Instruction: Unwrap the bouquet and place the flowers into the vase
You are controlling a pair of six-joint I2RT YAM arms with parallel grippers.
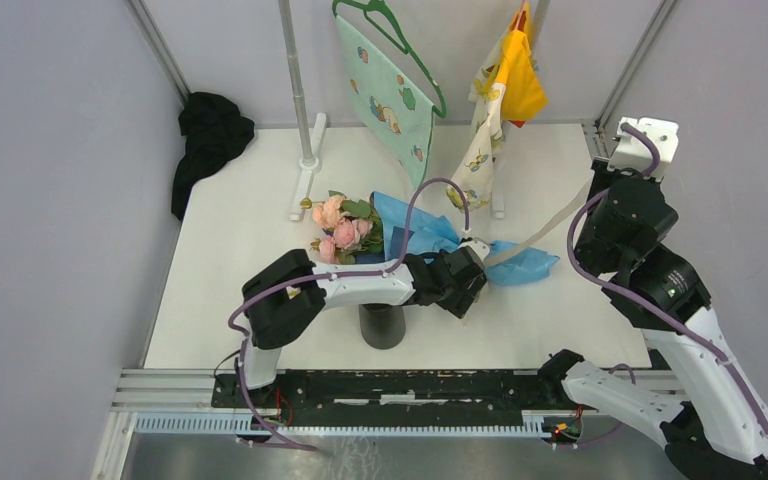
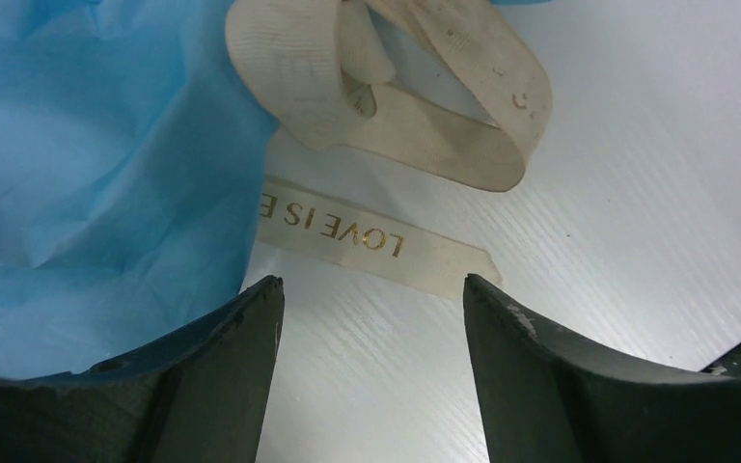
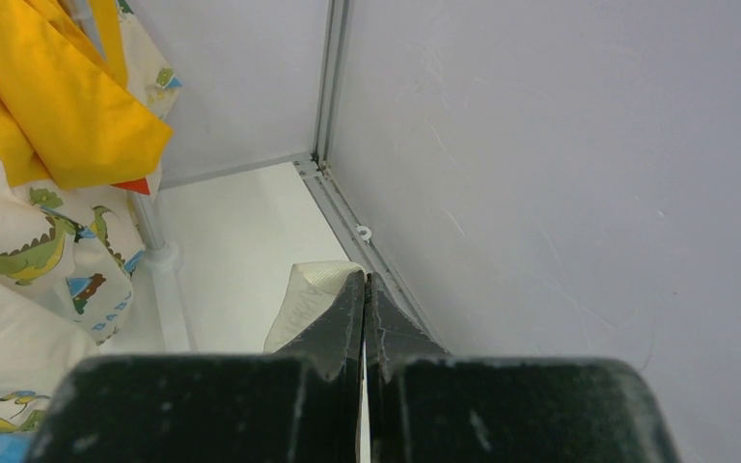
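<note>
Left gripper [image 2: 371, 287] is released: my two dark fingers stand apart and hold nothing. It hangs low over the white table [image 1: 230, 310], near the middle, at the near side of the crumpled light-blue wrapping paper [image 2: 77, 145]. That paper fills the left part of the left wrist view and runs down to my left finger.

Directly ahead of the fingertips lies a flat tail of the cream woven ribbon [image 2: 386, 145], printed in gold with "LOVE IS". Beyond the tail, the ribbon forms loose loops on the table surface.

Right gripper [image 3: 365, 282] is clenched on one end of the same ribbon; the cream end shows just beside the closed fingertips. This gripper is raised near the far right corner of the table. One strand of ribbon runs from it down to the paper.

The bouquet of pink and peach artificial roses [image 1: 344, 230] lies on its side at mid-table. Its flower heads point toward the left edge and its paper spreads toward the right edge.

The small matte black cylindrical vase [image 1: 382, 328] stands upright close to the near edge, partly hidden under my left forearm.
</note>
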